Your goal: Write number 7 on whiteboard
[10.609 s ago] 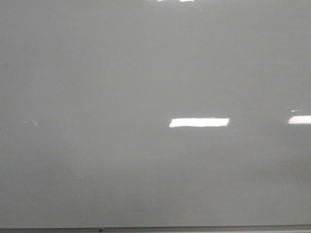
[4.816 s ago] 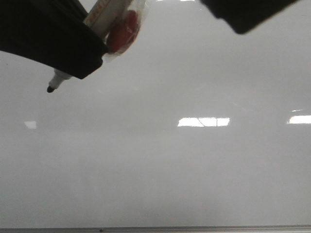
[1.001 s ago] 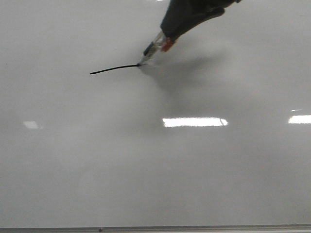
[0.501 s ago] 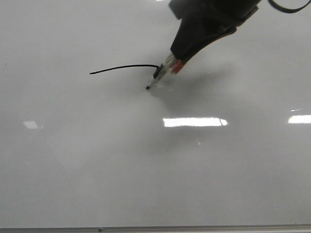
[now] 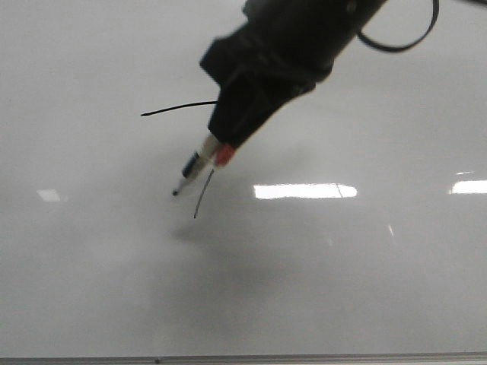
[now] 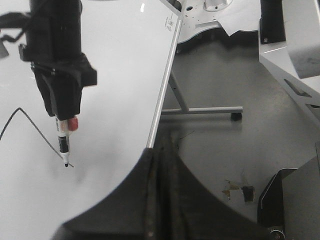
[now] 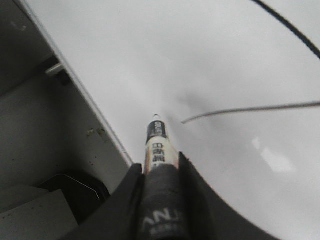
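Note:
The whiteboard (image 5: 365, 289) fills the front view. The number 7 (image 5: 171, 109) is on it as a thin black line: a slightly curved top bar and a slanted stroke that ends at the lower left. The gripper hides its corner. My right gripper (image 5: 228, 141) is shut on a black marker (image 5: 199, 166). The marker's tip sits just left of the stroke's lower end. The right wrist view shows the marker (image 7: 158, 145) between the fingers and the stroke (image 7: 240, 109) beside it. My left gripper (image 6: 161, 142) is shut and empty, off the board's edge.
Bright light reflections (image 5: 304, 191) lie on the board, and a thin grey frame (image 5: 304, 356) runs along its bottom. Beyond the board's edge the left wrist view shows grey floor, the stand's castor (image 6: 235, 116) and a white unit (image 6: 295, 50).
My right gripper has moved down and left with the marker. The top bar was finished and the slanted stroke drawn below it. The tip now sits beside the stroke's end.

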You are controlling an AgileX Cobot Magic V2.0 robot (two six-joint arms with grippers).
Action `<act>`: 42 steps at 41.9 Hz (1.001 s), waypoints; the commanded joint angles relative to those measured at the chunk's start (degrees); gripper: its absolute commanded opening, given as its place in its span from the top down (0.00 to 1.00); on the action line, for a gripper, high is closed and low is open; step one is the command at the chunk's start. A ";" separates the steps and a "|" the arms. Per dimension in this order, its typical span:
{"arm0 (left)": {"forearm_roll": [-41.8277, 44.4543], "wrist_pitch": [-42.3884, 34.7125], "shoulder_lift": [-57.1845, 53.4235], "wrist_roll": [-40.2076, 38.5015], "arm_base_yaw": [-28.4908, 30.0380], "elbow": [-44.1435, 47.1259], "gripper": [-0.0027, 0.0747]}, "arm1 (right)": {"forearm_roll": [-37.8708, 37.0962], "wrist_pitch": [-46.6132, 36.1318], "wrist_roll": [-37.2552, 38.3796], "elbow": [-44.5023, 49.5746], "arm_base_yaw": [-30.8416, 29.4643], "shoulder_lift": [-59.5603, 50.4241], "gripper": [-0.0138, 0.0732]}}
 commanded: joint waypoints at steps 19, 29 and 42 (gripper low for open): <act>-3.67 -7.22 10.10 -0.60 -0.17 -1.41 0.70 | 0.83 13.67 -8.06 -3.98 15.13 -15.50 0.91; -3.49 -13.95 17.87 -0.60 -0.17 -1.41 0.38 | 0.94 15.35 -8.06 -6.17 17.79 -15.50 0.91; -2.04 -14.46 21.66 -0.38 -0.17 -1.41 0.48 | 1.13 16.26 -8.00 -6.17 17.79 -15.50 0.91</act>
